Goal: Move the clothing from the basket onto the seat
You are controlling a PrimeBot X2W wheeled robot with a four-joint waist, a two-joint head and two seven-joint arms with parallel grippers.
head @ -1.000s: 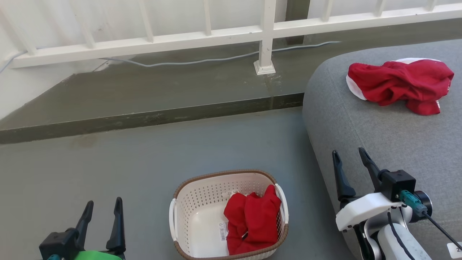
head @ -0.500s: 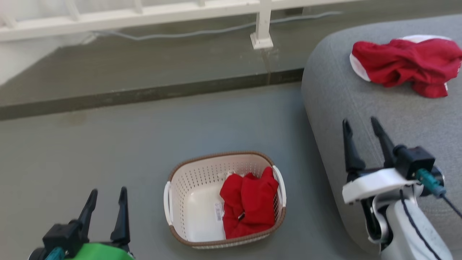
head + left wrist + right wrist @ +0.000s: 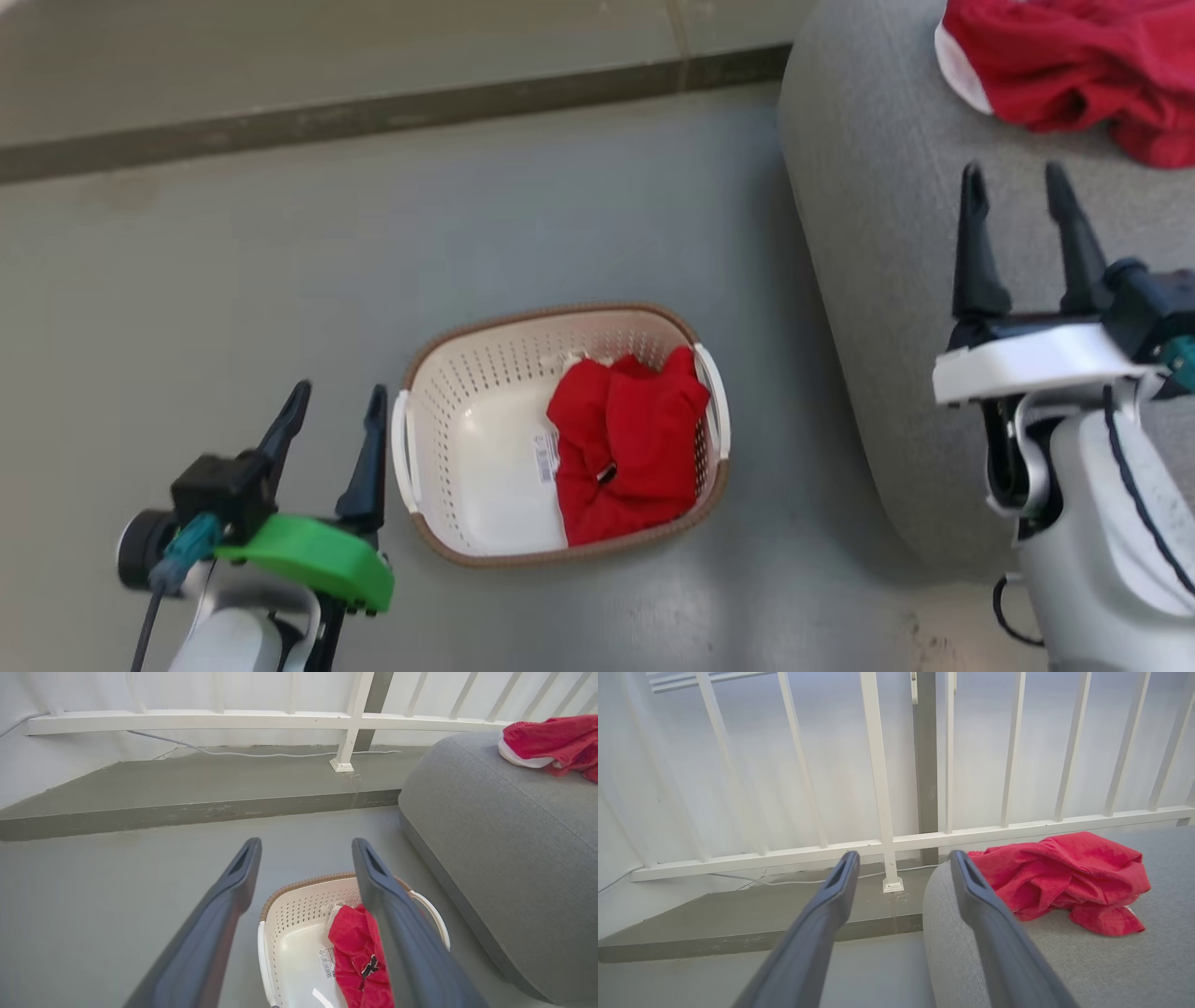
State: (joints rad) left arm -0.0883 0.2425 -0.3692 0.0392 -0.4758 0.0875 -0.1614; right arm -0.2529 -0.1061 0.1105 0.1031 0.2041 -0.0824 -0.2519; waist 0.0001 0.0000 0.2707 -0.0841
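Note:
A cream perforated basket (image 3: 439,439) (image 3: 289,914) with a brown rim stands on the grey floor. Crumpled red clothing (image 3: 625,439) (image 3: 359,952) lies in its right half, and a sticker shows on its bare bottom. Another red garment (image 3: 1074,56) (image 3: 556,742) (image 3: 1064,877) with white trim lies on the grey seat (image 3: 896,280) (image 3: 490,826) (image 3: 1087,961) at the right. My left gripper (image 3: 336,406) (image 3: 306,847) hangs open, left of the basket. My right gripper (image 3: 1016,182) (image 3: 903,858) is open above the seat's left edge, empty.
A white railing (image 3: 261,718) (image 3: 924,835) runs along the back on a raised dark step (image 3: 373,112) (image 3: 187,807), with a pale cable (image 3: 210,751) lying on the step. Bare grey floor (image 3: 187,280) surrounds the basket.
The head camera has tilted downward, so the whole head picture has shifted up and the railing has left it. Both grippers stay open; the things lie as before.

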